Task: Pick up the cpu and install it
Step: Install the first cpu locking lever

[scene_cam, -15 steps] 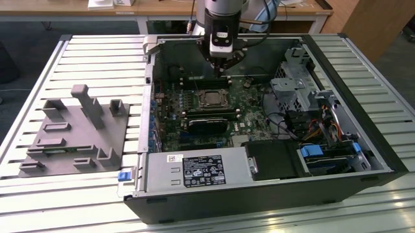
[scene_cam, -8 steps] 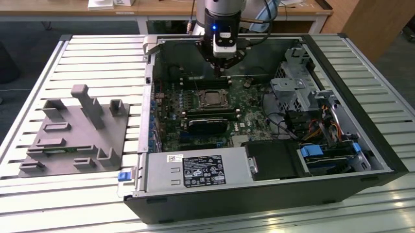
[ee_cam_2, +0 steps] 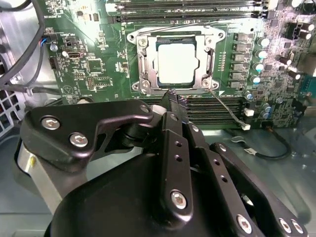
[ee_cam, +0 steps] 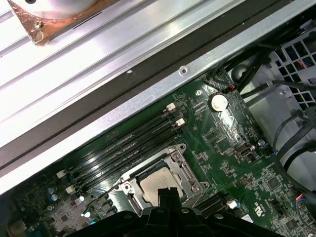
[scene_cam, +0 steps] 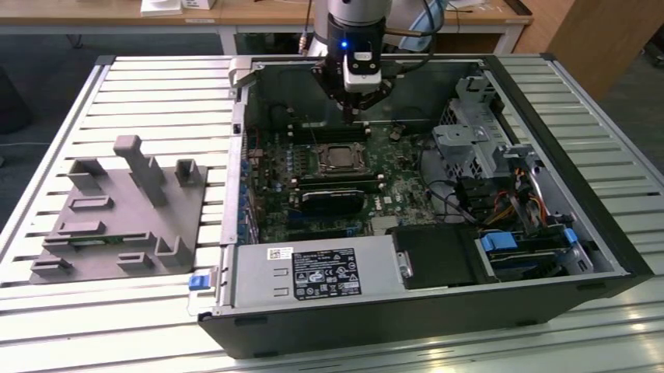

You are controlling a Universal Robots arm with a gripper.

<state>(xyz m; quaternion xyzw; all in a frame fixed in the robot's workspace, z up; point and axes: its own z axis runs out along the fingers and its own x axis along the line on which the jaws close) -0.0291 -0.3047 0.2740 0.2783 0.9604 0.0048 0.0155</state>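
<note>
Already seated in its socket (ee_cam_2: 146, 64), the cpu (ee_cam_2: 177, 63) lies just beyond the closed, empty claw (ee_cam_2: 172, 95).

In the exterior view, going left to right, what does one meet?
Grey fixture block → cpu seated in the motherboard socket → metal drive cage → the case's dark side wall.

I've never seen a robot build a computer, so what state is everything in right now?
cpu: lying flat in the socket, not held.
gripper: shut, empty, hovering over the motherboard near the socket.
socket: holding the cpu; whether it is latched, cannot tell.
computer case: on its side, open on top.
</note>
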